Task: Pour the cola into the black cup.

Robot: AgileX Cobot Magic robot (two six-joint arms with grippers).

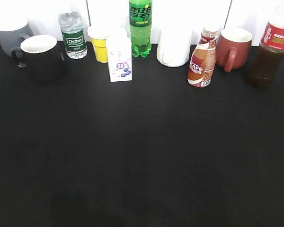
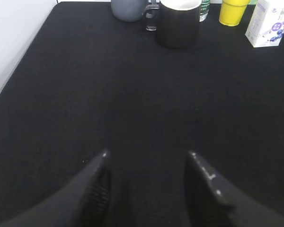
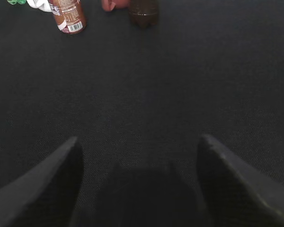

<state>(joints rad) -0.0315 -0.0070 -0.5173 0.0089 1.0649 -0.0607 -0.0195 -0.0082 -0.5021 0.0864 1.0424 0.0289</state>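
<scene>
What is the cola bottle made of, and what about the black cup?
The cola bottle looks like clear, thin plastic: the dark brown drink shows through the wall below its red wrap label. The black cup looks like glazed ceramic, glossy black outside with a white inside and a thick rim, though coated metal cannot be ruled out.

Back row along the black surface [image 1: 142,156]: grey mug [image 1: 9,35], water bottle [image 1: 72,35], yellow cup [image 1: 99,43], milk carton [image 1: 119,60], green soda bottle [image 1: 140,28], white jug [image 1: 173,46], CAFE bottle [image 1: 202,61], red mug [image 1: 233,48].
</scene>
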